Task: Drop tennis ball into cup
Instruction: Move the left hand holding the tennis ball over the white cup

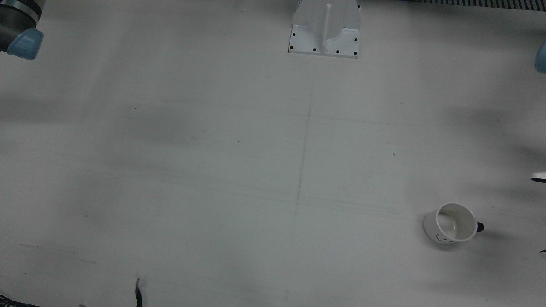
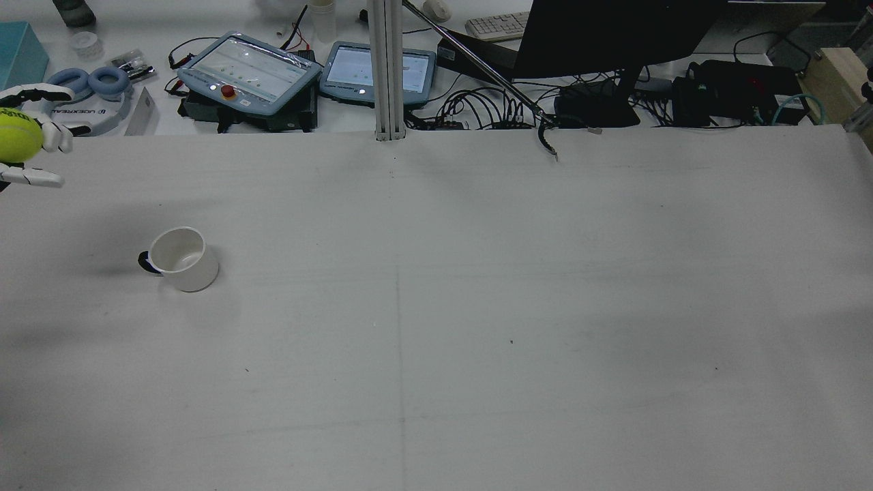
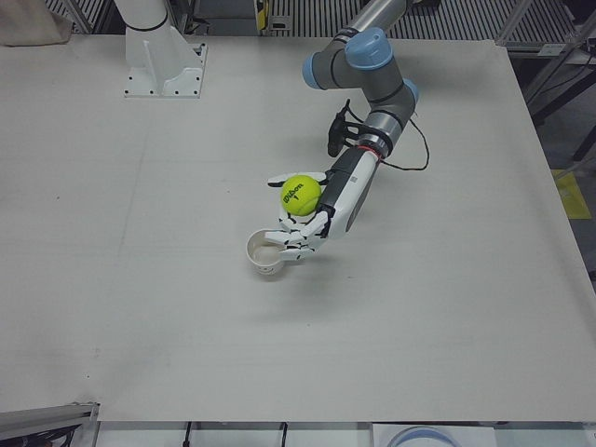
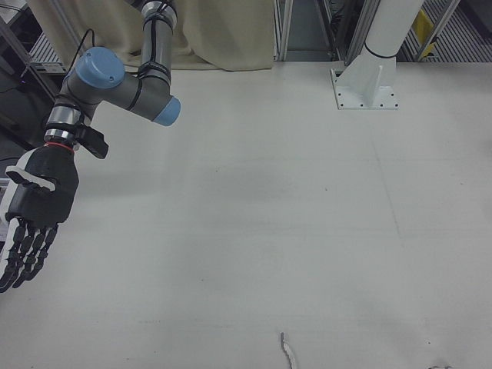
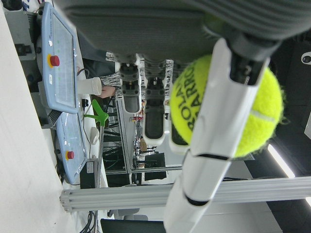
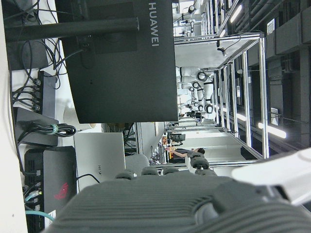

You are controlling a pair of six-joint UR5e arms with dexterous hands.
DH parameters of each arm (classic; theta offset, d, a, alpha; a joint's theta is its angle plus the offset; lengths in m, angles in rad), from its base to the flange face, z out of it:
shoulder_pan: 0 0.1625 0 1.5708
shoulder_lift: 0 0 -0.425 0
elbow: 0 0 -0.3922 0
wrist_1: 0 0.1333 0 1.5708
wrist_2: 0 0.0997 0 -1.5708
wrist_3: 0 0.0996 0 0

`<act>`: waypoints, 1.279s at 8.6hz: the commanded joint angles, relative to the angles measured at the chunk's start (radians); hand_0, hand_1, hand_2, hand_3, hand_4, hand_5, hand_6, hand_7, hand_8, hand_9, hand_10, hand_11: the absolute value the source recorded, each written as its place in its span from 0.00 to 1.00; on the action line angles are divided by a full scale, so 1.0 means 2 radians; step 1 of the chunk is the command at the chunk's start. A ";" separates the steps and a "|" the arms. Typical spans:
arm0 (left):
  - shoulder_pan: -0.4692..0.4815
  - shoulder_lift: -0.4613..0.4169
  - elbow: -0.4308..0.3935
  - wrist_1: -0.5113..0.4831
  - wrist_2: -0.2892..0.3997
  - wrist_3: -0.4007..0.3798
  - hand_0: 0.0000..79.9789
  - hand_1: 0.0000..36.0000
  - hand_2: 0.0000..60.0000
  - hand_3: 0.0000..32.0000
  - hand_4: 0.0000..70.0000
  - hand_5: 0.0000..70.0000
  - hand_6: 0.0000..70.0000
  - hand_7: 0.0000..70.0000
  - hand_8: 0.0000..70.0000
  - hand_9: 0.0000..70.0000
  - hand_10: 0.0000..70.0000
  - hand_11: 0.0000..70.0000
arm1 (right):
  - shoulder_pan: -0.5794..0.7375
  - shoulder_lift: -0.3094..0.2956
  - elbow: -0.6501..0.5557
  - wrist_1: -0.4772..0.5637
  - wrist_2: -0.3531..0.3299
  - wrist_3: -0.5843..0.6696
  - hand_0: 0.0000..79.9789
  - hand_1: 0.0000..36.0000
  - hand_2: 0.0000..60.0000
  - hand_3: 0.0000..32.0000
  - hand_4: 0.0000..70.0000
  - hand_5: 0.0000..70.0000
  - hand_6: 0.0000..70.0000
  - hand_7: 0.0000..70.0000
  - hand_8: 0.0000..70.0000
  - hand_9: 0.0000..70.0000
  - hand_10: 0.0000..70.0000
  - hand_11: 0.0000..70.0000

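Observation:
My left hand [image 3: 312,214] is shut on a yellow-green tennis ball [image 3: 300,193] and holds it in the air. In the left-front view the ball appears just above and to the right of the white cup [image 3: 264,254]. The rear view shows the ball [image 2: 18,134] at the far left edge, well above and left of the cup [image 2: 183,258]. The cup [image 1: 454,223] stands upright and empty, with a small black handle. The left hand view shows the ball [image 5: 226,104] between white fingers [image 5: 216,126]. My right hand [image 4: 34,207] hangs open and empty at the far side of the table.
A white pedestal [image 1: 326,27] stands at the table's robot side. Beyond the far edge in the rear view are teach pendants [image 2: 249,68], cables, a monitor [image 2: 614,31] and headphones [image 2: 89,82]. A thin dark cable end [image 1: 137,294] lies near the operators' edge.

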 commanded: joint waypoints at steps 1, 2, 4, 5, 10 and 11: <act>0.062 -0.022 0.010 0.003 -0.030 0.042 1.00 0.80 0.19 0.00 0.36 0.35 1.00 0.97 0.62 0.72 0.23 0.37 | 0.000 0.000 0.000 0.000 0.000 0.000 0.00 0.00 0.00 0.00 0.00 0.00 0.00 0.00 0.00 0.00 0.00 0.00; 0.066 -0.036 0.023 0.003 -0.030 0.052 1.00 0.76 0.20 0.00 0.36 0.36 1.00 0.95 0.64 0.72 0.22 0.36 | 0.000 0.000 0.000 0.000 0.000 0.000 0.00 0.00 0.00 0.00 0.00 0.00 0.00 0.00 0.00 0.00 0.00 0.00; 0.076 -0.068 0.070 -0.003 -0.030 0.056 1.00 0.76 0.20 0.00 0.36 0.36 1.00 0.95 0.64 0.72 0.22 0.36 | 0.000 0.000 0.000 0.000 0.000 0.000 0.00 0.00 0.00 0.00 0.00 0.00 0.00 0.00 0.00 0.00 0.00 0.00; 0.076 -0.076 0.087 -0.010 -0.030 0.056 1.00 0.76 0.20 0.00 0.35 0.36 1.00 0.94 0.64 0.72 0.22 0.36 | 0.000 0.000 0.000 0.001 0.000 0.000 0.00 0.00 0.00 0.00 0.00 0.00 0.00 0.00 0.00 0.00 0.00 0.00; 0.105 -0.072 0.121 -0.032 -0.050 0.058 1.00 0.77 0.18 0.00 0.33 0.35 1.00 0.93 0.62 0.71 0.22 0.36 | 0.000 0.000 0.000 0.000 0.000 0.000 0.00 0.00 0.00 0.00 0.00 0.00 0.00 0.00 0.00 0.00 0.00 0.00; 0.122 -0.075 0.128 -0.033 -0.053 0.057 1.00 0.75 0.19 0.00 0.34 0.35 1.00 0.93 0.63 0.70 0.22 0.36 | 0.000 0.000 0.000 0.001 0.000 0.000 0.00 0.00 0.00 0.00 0.00 0.00 0.00 0.00 0.00 0.00 0.00 0.00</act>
